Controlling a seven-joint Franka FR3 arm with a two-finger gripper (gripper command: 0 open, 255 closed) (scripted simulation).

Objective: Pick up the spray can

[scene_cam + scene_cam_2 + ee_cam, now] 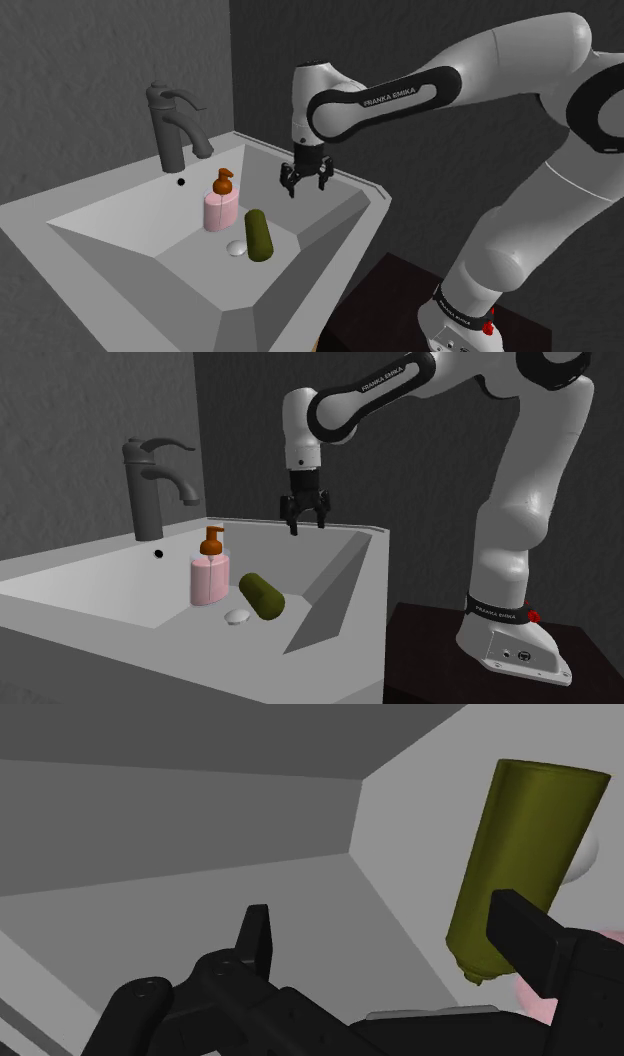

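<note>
Over sink basin, toward shoulder view's right: arm reaching in from stand, elbow high, wrist vertical, gripper pointed straight down, fingers spread, above and apart from everything. Count: 1 olive spray can lying on its side on basin floor, near gripper; 1 pink soap dispenser upright just beside it; 1 small white lump by can; 1 dark faucet on rim.

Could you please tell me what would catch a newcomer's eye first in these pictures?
A white arm holds its black claw open above the grey sink. In the basin an olive-green spray can lies on its side beside an upright pink pump bottle.
</note>
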